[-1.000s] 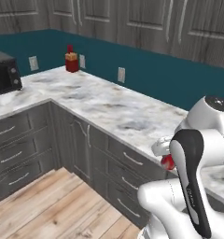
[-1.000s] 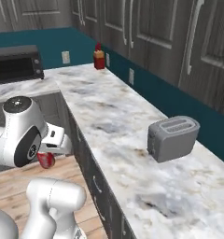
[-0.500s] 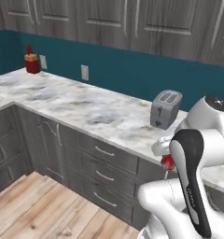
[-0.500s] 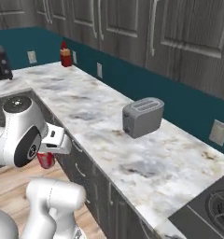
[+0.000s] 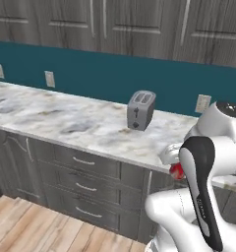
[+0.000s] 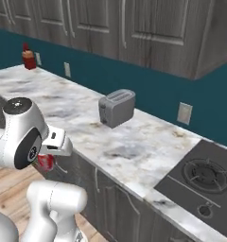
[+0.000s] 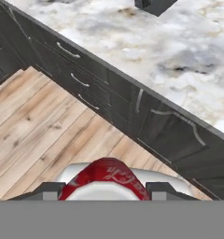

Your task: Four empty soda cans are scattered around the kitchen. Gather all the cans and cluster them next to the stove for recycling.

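Moved: my base has turned to the right; the toaster (image 6: 116, 108) has shifted left in view and the stove (image 6: 205, 182) is now in sight.
Hand: my hand (image 7: 103, 191) is clamped on a soda can (image 7: 106, 176).
Can: held off the worktop's front edge, well short of the stove.

A red soda can (image 7: 106, 178) with white script, a grey-and-white marbled counter (image 5: 66, 123) bearing a silver-grey toaster (image 5: 140, 110), a teal backsplash (image 5: 105, 74) behind the toaster, dark grey wood-grain cabinets (image 5: 85, 170) below it, and a pale wood-plank floor (image 7: 48, 135).
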Robot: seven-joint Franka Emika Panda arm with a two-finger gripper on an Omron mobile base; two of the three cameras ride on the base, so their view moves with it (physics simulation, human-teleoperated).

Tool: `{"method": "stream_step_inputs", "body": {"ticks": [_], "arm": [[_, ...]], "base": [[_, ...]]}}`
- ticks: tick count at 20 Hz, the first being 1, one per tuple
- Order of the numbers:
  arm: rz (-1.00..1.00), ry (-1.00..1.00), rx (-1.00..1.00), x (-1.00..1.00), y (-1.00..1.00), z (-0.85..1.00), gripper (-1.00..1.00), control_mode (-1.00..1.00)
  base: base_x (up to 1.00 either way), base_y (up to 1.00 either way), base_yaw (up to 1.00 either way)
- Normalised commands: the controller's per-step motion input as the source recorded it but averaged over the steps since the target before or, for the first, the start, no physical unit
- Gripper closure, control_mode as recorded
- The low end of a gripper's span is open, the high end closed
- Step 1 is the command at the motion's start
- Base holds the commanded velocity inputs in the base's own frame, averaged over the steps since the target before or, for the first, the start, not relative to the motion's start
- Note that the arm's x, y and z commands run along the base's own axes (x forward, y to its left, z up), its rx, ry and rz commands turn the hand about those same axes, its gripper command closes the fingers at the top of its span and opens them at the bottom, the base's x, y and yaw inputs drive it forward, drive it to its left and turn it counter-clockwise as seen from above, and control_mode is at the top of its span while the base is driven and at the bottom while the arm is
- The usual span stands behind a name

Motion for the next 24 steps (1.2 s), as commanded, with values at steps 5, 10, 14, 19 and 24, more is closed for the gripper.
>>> {"method": "stream_step_inputs", "body": {"ticks": [5, 10, 14, 19, 24], "arm": [[0.0, 0.0, 0.0, 0.0, 0.0, 0.0, 1.0, 1.0], [0.0, 0.0, 0.0, 0.0, 0.0, 0.0, 1.0, 1.0], [0.0, 0.0, 0.0, 0.0, 0.0, 0.0, 1.0, 1.0], [0.0, 0.0, 0.0, 0.0, 0.0, 0.0, 1.0, 1.0], [0.0, 0.0, 0.0, 0.0, 0.0, 0.0, 1.0, 1.0]], "base": [[-0.4, -0.06, -0.39], [-0.38, -0.11, -0.4], [-0.3, -0.16, -0.37], [-0.22, -0.18, -0.33], [-0.14, -0.21, -0.27]]}}
